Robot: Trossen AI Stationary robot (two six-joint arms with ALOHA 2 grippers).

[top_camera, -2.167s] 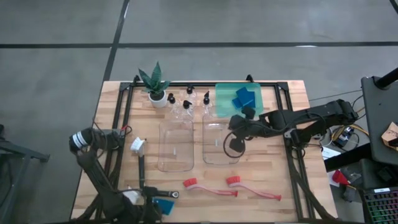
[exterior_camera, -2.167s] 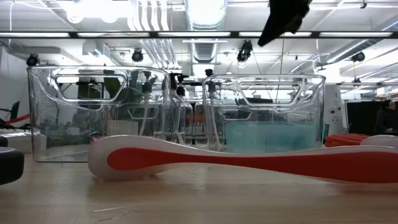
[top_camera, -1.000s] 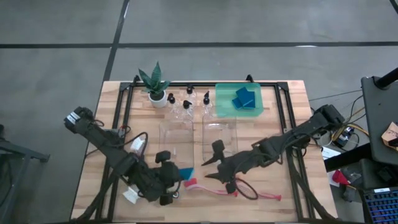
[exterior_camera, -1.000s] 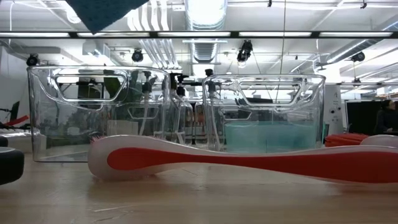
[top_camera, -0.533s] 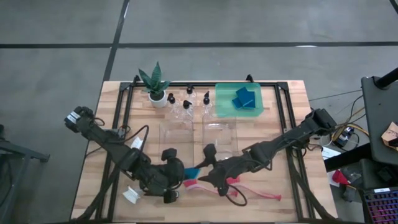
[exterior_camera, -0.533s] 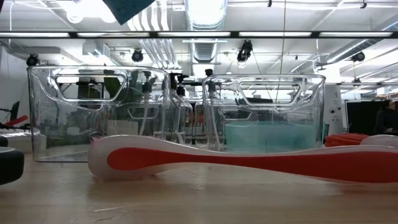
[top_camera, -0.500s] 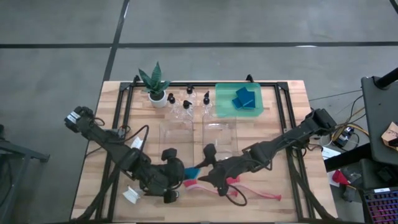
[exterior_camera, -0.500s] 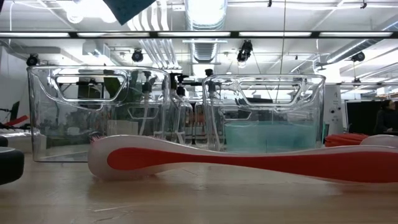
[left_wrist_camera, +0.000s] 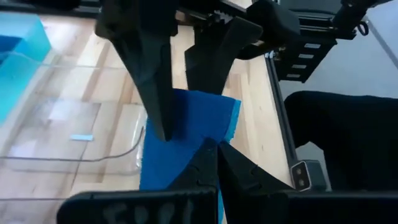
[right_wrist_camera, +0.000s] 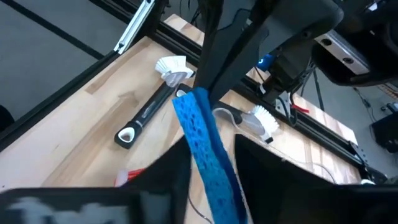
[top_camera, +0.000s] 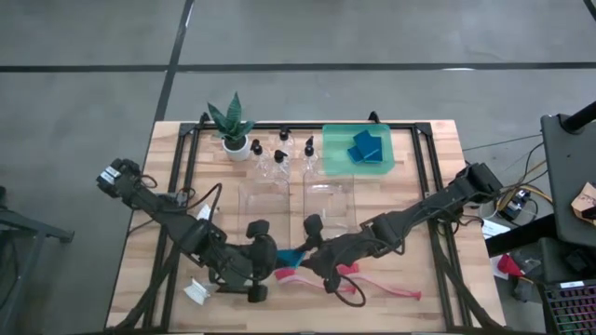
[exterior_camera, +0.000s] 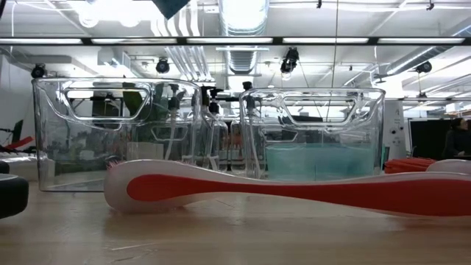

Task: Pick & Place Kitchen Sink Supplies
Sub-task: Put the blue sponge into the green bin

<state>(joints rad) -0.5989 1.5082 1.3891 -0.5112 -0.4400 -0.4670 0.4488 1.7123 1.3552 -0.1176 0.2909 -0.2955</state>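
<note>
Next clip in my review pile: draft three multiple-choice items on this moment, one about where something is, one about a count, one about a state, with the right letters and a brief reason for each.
1. Where do the two grippers meet?
A. Over the green tray
B. Above the table's front edge, in front of the two clear bins
C. Beside the potted plant

2. How many red brushes lie on the table?
A. Two
B. Four
C. None

3. What is the state of the airborne blue sponge?
A. Lying flat in a bin
B. Pinched by the left gripper, with the right gripper's fingers around its far end
C. Resting on the tray

Answers: 1 B, the left gripper and right gripper converge in front of the clear bins. 2 A, two red brushes show in the high view. 3 B, the left wrist view shows the blue sponge clamped at its near end, the other fingers straddling it.
</note>
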